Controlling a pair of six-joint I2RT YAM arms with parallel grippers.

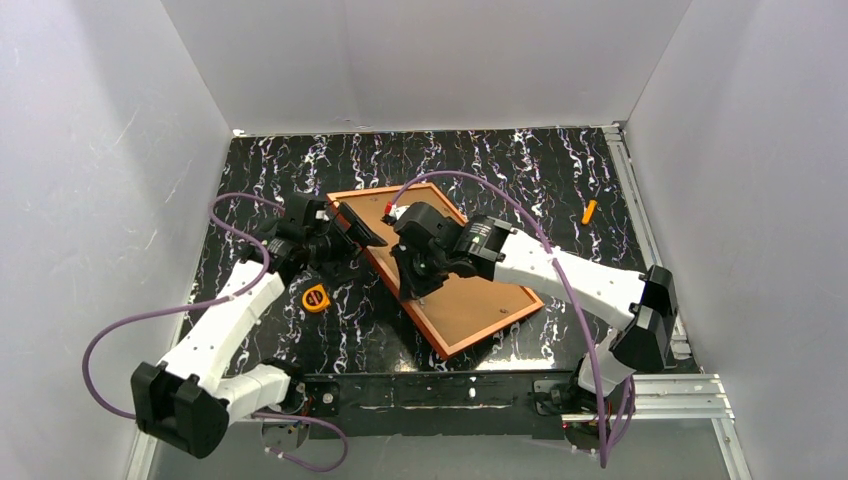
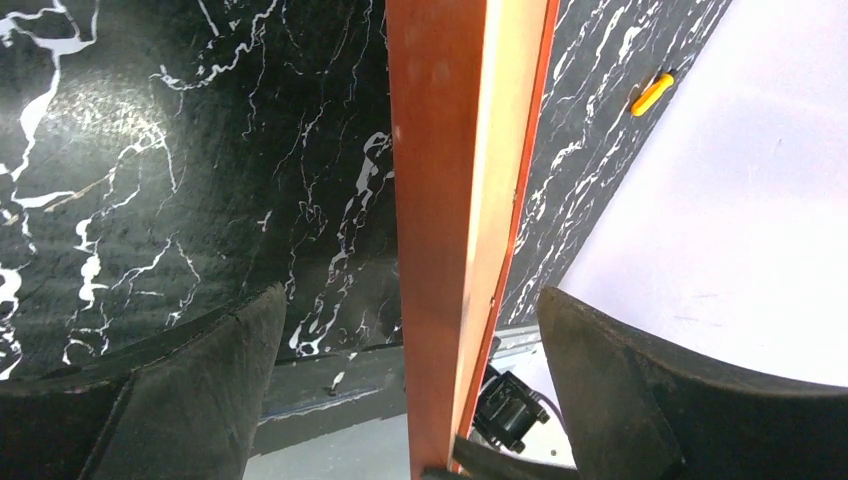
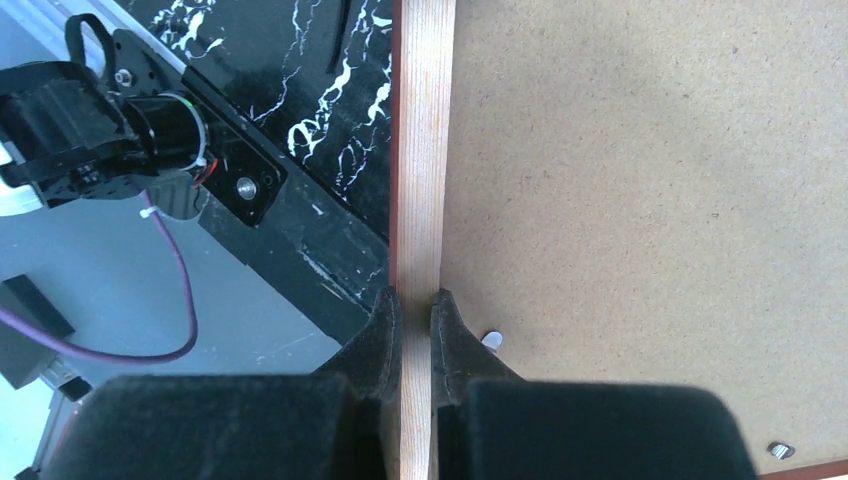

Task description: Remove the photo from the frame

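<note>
The frame [image 1: 432, 338] lies back up, set diagonally on the black marbled table. The photo's plain brown board back [image 1: 470, 298] fills it; the printed side is hidden. My right gripper [image 1: 414, 284] is shut on the frame's left rail, one finger on each side of the pale wood [image 3: 420, 150], with the board back [image 3: 650, 150] to its right. My left gripper [image 1: 352, 232] is open at the frame's far left corner. Its fingers stand wide apart on either side of the red-brown rail [image 2: 440, 200] without touching it.
A yellow tape measure [image 1: 316, 297] lies on the table left of the frame. A small orange object [image 1: 589, 211] lies at the back right, also in the left wrist view [image 2: 651, 93]. White walls enclose the table. Small metal tabs [image 3: 490, 340] sit on the board back.
</note>
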